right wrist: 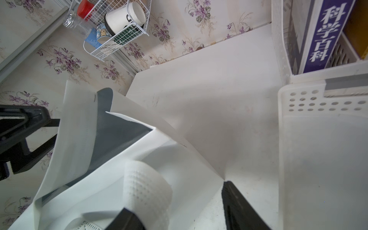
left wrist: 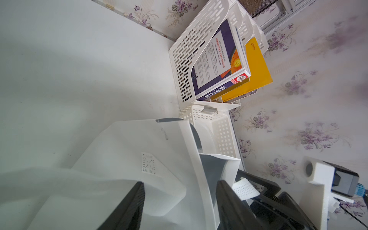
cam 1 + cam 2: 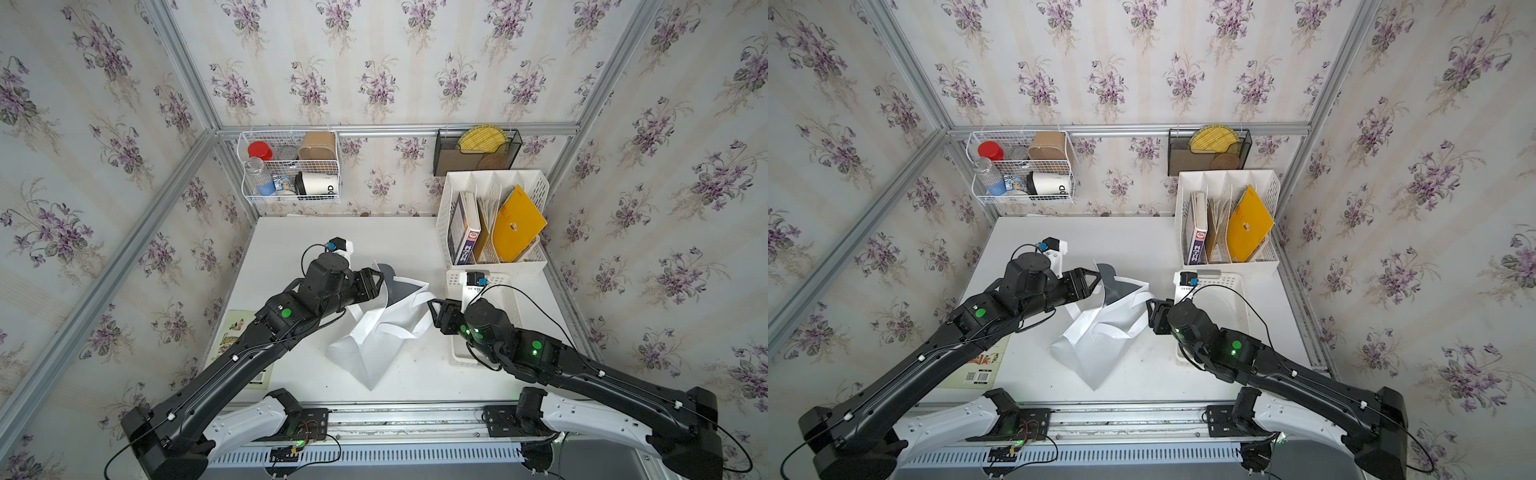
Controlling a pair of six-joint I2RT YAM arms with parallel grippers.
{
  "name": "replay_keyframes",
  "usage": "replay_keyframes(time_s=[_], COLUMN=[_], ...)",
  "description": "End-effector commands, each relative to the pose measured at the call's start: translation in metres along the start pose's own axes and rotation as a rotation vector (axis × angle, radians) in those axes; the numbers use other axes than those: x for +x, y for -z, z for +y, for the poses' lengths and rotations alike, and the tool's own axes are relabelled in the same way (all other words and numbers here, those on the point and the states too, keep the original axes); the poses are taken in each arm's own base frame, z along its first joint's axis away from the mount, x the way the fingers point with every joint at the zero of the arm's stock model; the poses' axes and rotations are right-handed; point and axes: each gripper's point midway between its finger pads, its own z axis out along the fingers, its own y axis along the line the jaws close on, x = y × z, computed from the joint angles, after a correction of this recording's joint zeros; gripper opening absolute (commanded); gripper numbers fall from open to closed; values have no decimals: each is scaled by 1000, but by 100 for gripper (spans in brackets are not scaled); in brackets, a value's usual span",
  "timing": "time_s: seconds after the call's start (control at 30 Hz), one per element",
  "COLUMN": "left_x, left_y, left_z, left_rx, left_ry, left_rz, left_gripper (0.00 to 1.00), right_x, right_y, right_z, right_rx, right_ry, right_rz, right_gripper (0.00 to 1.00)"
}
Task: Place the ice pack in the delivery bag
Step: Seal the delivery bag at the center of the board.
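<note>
The delivery bag (image 3: 374, 345) (image 3: 1096, 353) slumps mid-table, white, with its mouth turned toward the back wall and its silver lining (image 1: 119, 135) showing. My left gripper (image 3: 380, 282) (image 2: 180, 191) is at the bag's left upper rim, open, with the white bag wall (image 2: 119, 149) and a strap lying loose between its jaws. My right gripper (image 3: 434, 309) (image 1: 179, 205) is open at the bag's right edge. A curled strap handle (image 1: 147, 185) rests against one finger, and the bag's corner fold sits between the jaws. The ice pack shows in no view.
A low white perforated tray (image 3: 457, 359) (image 1: 318, 103) lies under my right arm. Behind it a white file rack (image 3: 490, 224) holds books and a yellow folder. A wire basket (image 3: 291, 166) and a black mesh holder (image 3: 476, 151) hang on the back wall. A booklet (image 3: 232, 332) lies at the left.
</note>
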Motion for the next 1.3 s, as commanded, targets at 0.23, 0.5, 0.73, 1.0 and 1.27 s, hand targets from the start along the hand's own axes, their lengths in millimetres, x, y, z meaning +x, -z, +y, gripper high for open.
replay_keyframes(time_s=[0.23,0.5,0.73,1.0,1.27], left_x=[-20,-18,-3,9,9], left_y=[-4,-4,-12,-14,-13], left_z=[-10,-19,-29,-11,0], left_rx=[2,32,73,-61,-141], left_ry=[37,-7,-84,-189,-258], left_rz=[-61,-27,66,147,183], left_gripper=[61,61,62,60,58], right_x=[-48,-71,-40,-15,-1], right_y=[30,57,20,-8,-24], right_z=[-4,27,36,48,36], right_rx=[-64,-218,-186,-309,-355], right_ry=[20,75,253,280,291], right_rz=[-168,-212,-57,39,79], right_gripper=[67,70,71,72,73])
